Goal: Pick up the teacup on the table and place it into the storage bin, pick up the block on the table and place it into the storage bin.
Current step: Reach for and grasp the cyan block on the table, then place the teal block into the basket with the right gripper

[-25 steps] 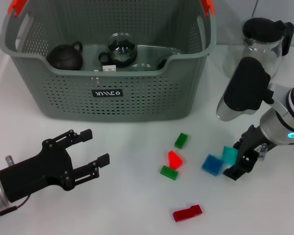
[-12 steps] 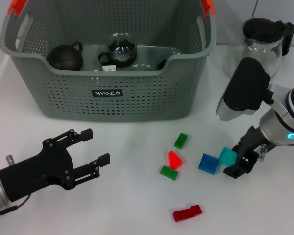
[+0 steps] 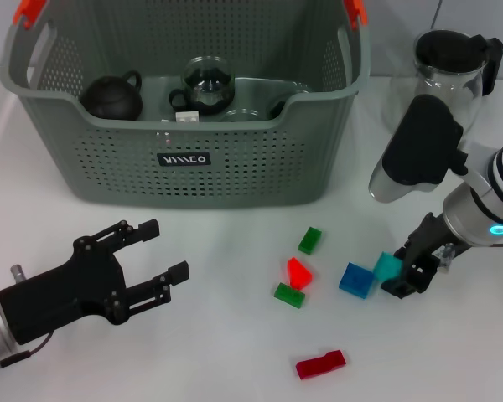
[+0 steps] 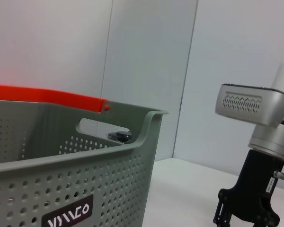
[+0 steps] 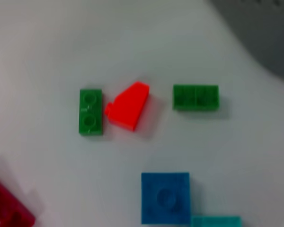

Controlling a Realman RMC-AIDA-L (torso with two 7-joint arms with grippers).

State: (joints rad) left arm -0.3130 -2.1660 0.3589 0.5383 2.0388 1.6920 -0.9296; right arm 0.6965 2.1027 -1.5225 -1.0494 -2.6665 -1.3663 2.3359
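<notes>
Beside blue block — right tool, teal block

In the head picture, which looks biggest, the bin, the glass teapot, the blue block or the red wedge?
1. Bin
2. Glass teapot
3. Blue block
4. Red wedge, only a little smaller than the blue block
</notes>
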